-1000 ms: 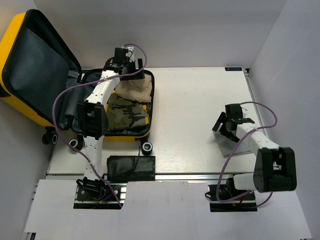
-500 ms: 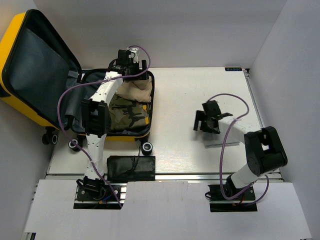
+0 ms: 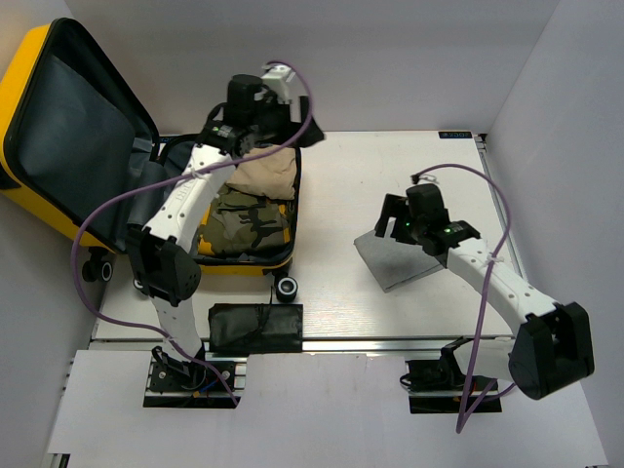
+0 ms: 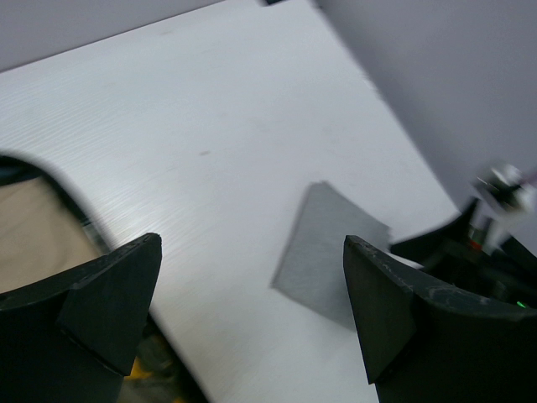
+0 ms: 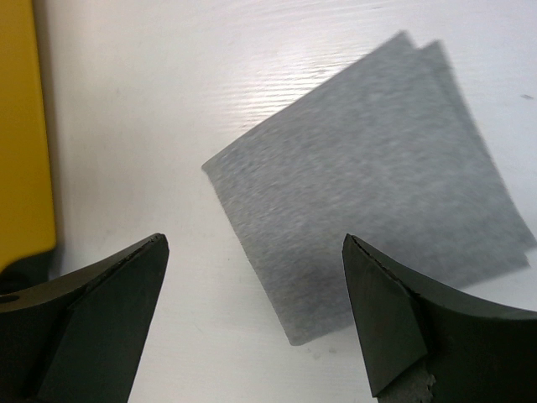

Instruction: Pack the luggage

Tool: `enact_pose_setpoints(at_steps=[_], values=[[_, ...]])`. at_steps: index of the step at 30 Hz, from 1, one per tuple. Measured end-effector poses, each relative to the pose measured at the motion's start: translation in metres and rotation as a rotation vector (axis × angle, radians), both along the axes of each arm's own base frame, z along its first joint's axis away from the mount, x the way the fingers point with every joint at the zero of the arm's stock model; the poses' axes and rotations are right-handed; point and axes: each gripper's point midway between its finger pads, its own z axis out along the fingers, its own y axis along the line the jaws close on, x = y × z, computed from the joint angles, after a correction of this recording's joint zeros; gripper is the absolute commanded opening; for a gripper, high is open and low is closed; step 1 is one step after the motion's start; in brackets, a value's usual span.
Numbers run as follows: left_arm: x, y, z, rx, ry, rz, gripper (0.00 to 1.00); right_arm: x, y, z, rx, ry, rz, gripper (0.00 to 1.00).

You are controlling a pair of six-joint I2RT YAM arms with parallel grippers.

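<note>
We see a white bench (image 3: 390, 166) w/ faint grain across mid-frame. Plain pale grey walls (image 3: 390, 58) close it in at top, left & right edges. Light's soft & even, shadows weak.

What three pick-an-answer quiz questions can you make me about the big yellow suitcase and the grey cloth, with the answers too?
1. Where does the flat folded grey cloth lie?
A. inside the suitcase
B. on the white table
C. on the suitcase lid

2. How many folded clothes show inside the large yellow hard-shell suitcase?
A. two
B. five
C. none

3. How is the right gripper?
A. shut on the cloth
B. open, holding nothing
C. shut and empty

Answers:
1 B: the cloth lies on the white table, to the right of the suitcase.
2 A: a beige folded cloth and a green camouflage garment show.
3 B: its jaws stand wide apart over the cloth, with nothing gripped between them.
</note>
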Motion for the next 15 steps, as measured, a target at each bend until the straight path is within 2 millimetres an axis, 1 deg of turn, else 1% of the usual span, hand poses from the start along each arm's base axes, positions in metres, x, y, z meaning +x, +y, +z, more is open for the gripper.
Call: enact_pose_setpoints(at_steps=[1,2,4,5,6,7,8,9,10,11,12,13,14,15], values=[[-0.016,-0.02,0.012,-0.018,-0.023,-0.057,0.98,0.001,-0.008,0.007,0.008,-0.008,-0.041,0.89],[-0.029,-0.04,0.021,-0.031,-0.044,-0.11,0.98,0.001,-0.015,0.011,0.017,-0.006,-0.082,0.89],[-0.046,-0.08,0.02,-0.031,-0.053,-0.219,0.98,-0.002,-0.033,0.005,0.023,0.033,-0.165,0.89],[-0.053,-0.099,0.014,-0.026,-0.052,-0.274,0.98,-0.005,-0.041,-0.002,0.027,0.055,-0.202,0.89],[-0.06,-0.119,0.0,-0.012,-0.033,-0.331,0.98,-0.012,-0.051,-0.013,0.027,0.089,-0.243,0.89],[-0.064,-0.134,-0.019,0.004,-0.004,-0.378,0.98,-0.019,-0.061,-0.024,0.023,0.123,-0.278,0.89],[-0.069,-0.148,-0.042,0.023,0.041,-0.418,0.98,-0.027,-0.07,-0.035,0.022,0.16,-0.315,0.89],[-0.073,-0.157,-0.071,0.05,0.096,-0.447,0.98,-0.035,-0.078,-0.044,0.019,0.19,-0.345,0.89],[-0.076,-0.162,-0.098,0.077,0.156,-0.458,0.98,-0.042,-0.086,-0.052,0.016,0.219,-0.378,0.89],[-0.08,-0.163,-0.128,0.109,0.225,-0.463,0.98,-0.048,-0.095,-0.058,0.012,0.243,-0.411,0.89],[-0.084,-0.161,-0.157,0.139,0.292,-0.461,0.98,-0.05,-0.099,-0.06,0.01,0.25,-0.422,0.89],[-0.092,-0.154,-0.187,0.172,0.361,-0.45,0.98,-0.05,-0.104,-0.06,0.006,0.253,-0.438,0.89],[-0.104,-0.142,-0.214,0.209,0.445,-0.435,0.98,-0.048,-0.109,-0.059,0.001,0.242,-0.441,0.89],[-0.117,-0.132,-0.237,0.239,0.516,-0.424,0.98,-0.044,-0.113,-0.058,-0.009,0.227,-0.429,0.89]])
